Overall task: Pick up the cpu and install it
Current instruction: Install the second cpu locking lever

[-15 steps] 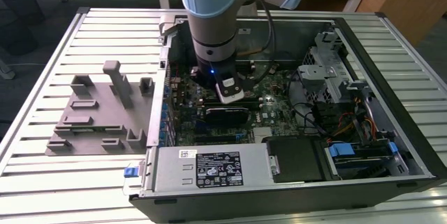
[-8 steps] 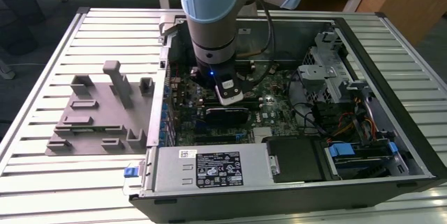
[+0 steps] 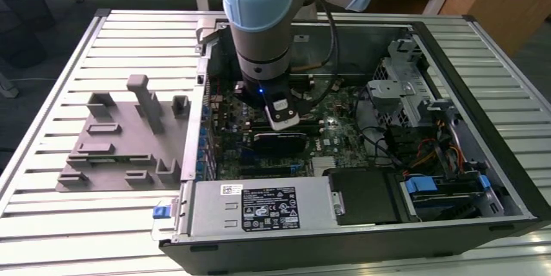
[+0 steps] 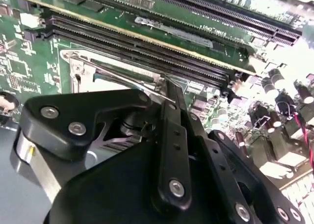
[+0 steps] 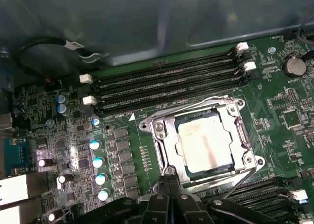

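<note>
On the slatted tabletop [image 3: 51, 224], at the exterior view's left, a grey fixture [image 3: 116, 147] stands with no chip showing on it. To its right lies the open case [image 3: 482, 179], where the arm [image 3: 258, 24] reaches down over the motherboard [image 3: 340, 131].

In the first wrist view the cpu [image 5: 205, 141] sits inside the socket [image 5: 167, 150], silver top up, ringed by the metal frame, just beside the memory slots [image 5: 167, 84]. The claw [image 5: 172, 197] hangs directly above the socket's near edge with its fingers [image 5: 180, 200] drawn together and nothing between them; the second wrist view shows the same pinched tips [image 4: 169, 94] by the frame's corner.

Risks, as judged from here: the chip may rest slightly askew on the pins, and any downward push from the closed tips could bend them. The thin lever wire [image 5: 240, 181] lies close to the tips, so a sideways drift could snag it. The capacitors [image 5: 98, 162] nearby leave little room for a stray move.
</note>
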Controlling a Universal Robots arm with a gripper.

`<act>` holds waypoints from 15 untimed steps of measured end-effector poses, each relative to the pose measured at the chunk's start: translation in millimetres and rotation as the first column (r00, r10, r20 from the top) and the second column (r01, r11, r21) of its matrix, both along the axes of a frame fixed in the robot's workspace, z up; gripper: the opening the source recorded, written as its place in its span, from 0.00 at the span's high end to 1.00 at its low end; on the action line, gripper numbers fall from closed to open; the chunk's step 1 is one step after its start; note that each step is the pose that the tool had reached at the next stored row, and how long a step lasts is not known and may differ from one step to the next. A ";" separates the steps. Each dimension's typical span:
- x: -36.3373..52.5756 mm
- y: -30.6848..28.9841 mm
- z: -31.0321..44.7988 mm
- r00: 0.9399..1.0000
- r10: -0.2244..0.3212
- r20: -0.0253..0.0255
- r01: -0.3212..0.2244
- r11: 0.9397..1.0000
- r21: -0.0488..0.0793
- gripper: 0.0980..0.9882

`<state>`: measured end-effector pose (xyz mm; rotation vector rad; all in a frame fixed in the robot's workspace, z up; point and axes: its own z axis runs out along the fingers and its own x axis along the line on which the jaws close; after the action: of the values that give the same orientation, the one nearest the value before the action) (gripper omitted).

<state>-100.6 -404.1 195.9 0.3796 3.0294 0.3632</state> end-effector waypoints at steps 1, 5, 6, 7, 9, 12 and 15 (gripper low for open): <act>0.0 0.0 2.9 1.000 0.000 0.000 0.000 1.000 0.000 0.99; 0.2 0.0 20.6 1.000 0.000 0.000 0.000 1.000 0.000 0.99; 0.2 0.0 25.1 1.000 0.000 0.000 0.000 1.000 0.000 0.99; 0.3 0.0 29.4 1.000 0.000 0.000 0.000 1.000 0.000 0.99; 0.3 0.0 36.4 1.000 0.000 0.000 0.000 1.000 0.000 0.99; 2.0 0.1 39.9 1.000 0.000 0.000 0.000 1.000 0.000 0.99; 6.6 0.0 40.1 1.000 -0.001 -0.001 0.001 1.000 0.000 0.99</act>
<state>-94.0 -404.0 236.0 0.3811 3.0305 0.3629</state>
